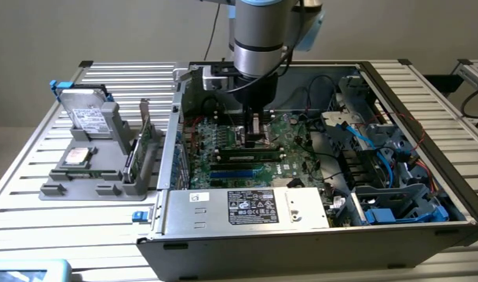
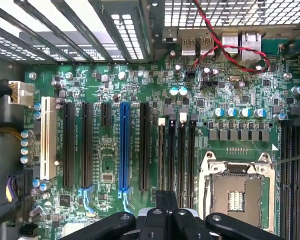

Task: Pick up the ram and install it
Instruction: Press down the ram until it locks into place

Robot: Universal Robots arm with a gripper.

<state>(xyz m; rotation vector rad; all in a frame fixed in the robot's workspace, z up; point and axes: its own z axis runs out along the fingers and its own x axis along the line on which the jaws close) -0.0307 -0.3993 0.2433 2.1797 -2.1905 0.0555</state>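
Arm down inside open computer case [image 1: 317,235], over motherboard [image 1: 294,132].

I see the gripper [image 1: 254,140] closed, fingers pinched together with nothing between them, tips just above the ram [image 1: 250,157]. The ram lies level along a memory slot mid-board, just far of the blue slots [image 1: 239,171].

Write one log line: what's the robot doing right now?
stage: install | fingers: shut, low over motherboard | ram: lying in memory slot, just below fingers | case: open
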